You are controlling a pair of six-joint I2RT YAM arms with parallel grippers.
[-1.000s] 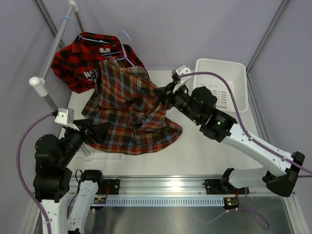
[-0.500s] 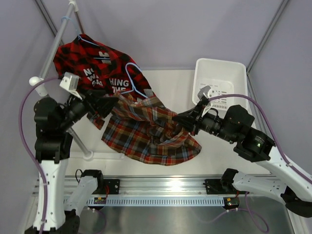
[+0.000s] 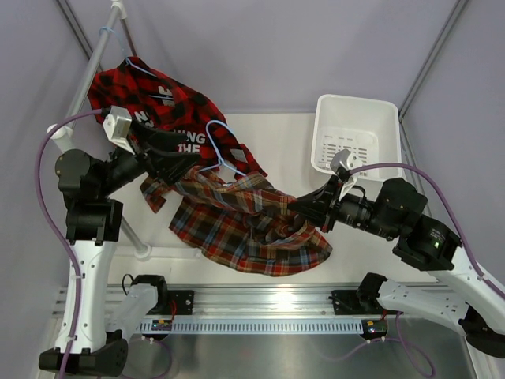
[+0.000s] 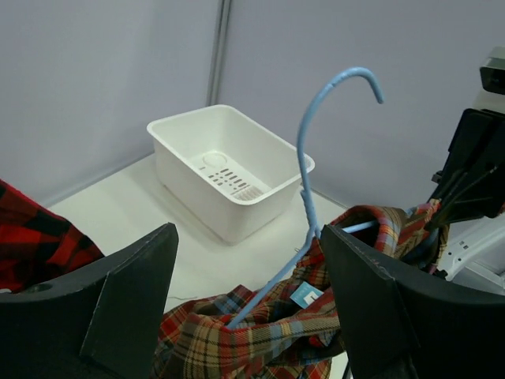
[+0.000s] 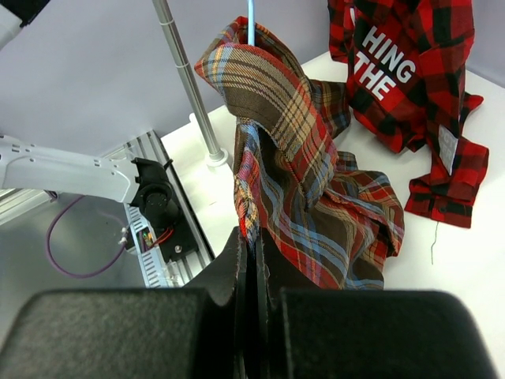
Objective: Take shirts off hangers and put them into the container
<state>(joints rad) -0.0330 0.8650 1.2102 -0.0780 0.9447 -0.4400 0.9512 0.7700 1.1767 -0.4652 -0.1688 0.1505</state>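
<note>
The multicolour plaid shirt (image 3: pixel 252 229) hangs stretched between a light-blue hanger (image 3: pixel 222 150) and my right gripper (image 3: pixel 303 209), which is shut on its shoulder. In the right wrist view the shirt (image 5: pixel 296 150) drapes from the hanger wire (image 5: pixel 251 20). My left gripper (image 3: pixel 183 160) is open, its fingers (image 4: pixel 118 308) standing wide, still short of the hanger (image 4: pixel 304 189) and the shirt collar (image 4: pixel 268 332). The red-and-black shirt (image 3: pixel 150 110) stays on its own hanger (image 3: pixel 138 67) at the rack. The white container (image 3: pixel 355 138) stands at the back right with nothing in it.
The rack pole (image 3: pixel 87 71) slants along the left side, with its upright post (image 3: pixel 130 229) near the left arm. The post also appears in the right wrist view as a rack post (image 5: pixel 189 87), and the red shirt (image 5: pixel 410 95) hangs beyond the plaid one. Grey walls close in the table.
My left arm rose from the front left towards the hanger, jaws narrowing slightly. The right gripper pulled the plaid shirt right and forward, uncovering the red shirt's lettering.
</note>
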